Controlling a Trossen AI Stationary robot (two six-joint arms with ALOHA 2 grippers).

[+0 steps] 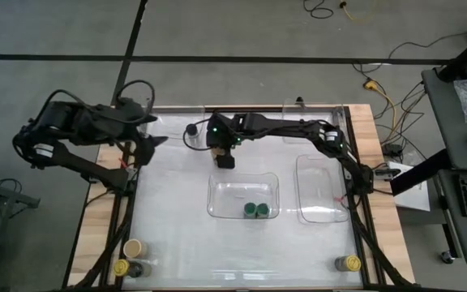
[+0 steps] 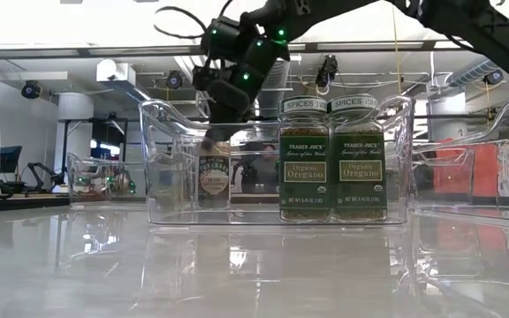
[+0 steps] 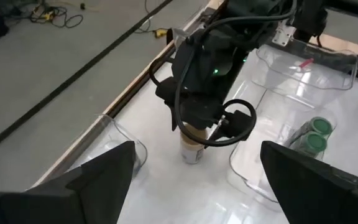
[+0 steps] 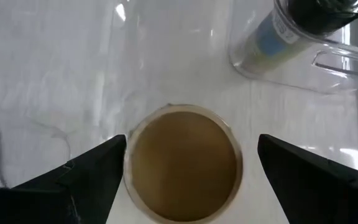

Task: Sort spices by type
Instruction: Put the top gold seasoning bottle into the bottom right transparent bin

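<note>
Tan-lidded spice jar (image 4: 184, 163): upright on the table, directly beneath the right gripper (image 4: 185, 171), between its spread, unclenched fingers.

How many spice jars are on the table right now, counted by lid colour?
green-lid jars: 2
yellow-lid jars: 2
tan-lid jars: 2
black-lid jars: 2
Total: 8
</note>
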